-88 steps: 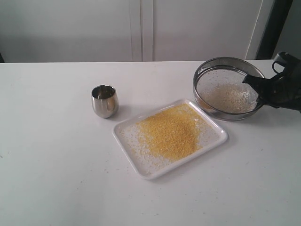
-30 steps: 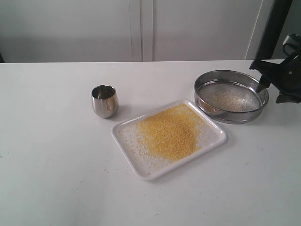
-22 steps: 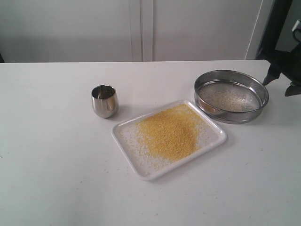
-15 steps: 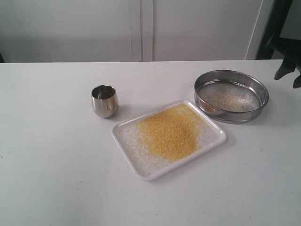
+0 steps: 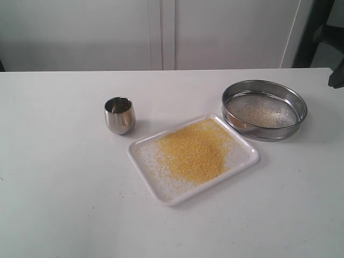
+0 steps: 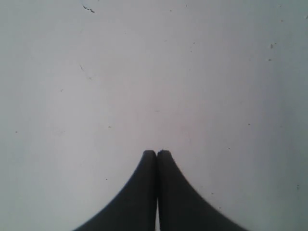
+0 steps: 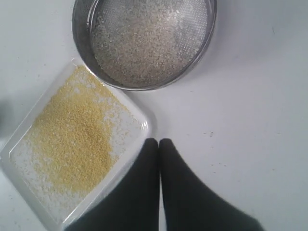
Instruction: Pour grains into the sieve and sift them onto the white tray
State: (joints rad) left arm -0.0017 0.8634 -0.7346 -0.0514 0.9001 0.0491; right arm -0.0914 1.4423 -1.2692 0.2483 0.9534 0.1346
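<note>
The white desk [image 5: 64, 204] took up nearly the whole scene. On it, right of the middle, lay the white tray [image 5: 248, 159], set at a slant to the desk's edges. The grains [image 5: 192, 153] were spread over it in a broad yellow heap, with paler bits scattered toward the rim. Just beyond the tray's far right corner the sieve [image 5: 262, 134] sat flat on the desk, close to the tray but not touching it as far as I could see, with a thin layer of whitish leftovers on its mesh. A small steel cup [image 5: 119, 115] stood upright left of the tray, apart from it. The right gripper [image 7: 159, 142] hung above the desk beside the tray's corner, its jaws pressed together on nothing. The left gripper [image 6: 157, 153] was over bare desk, jaws likewise pressed together and empty.
</note>
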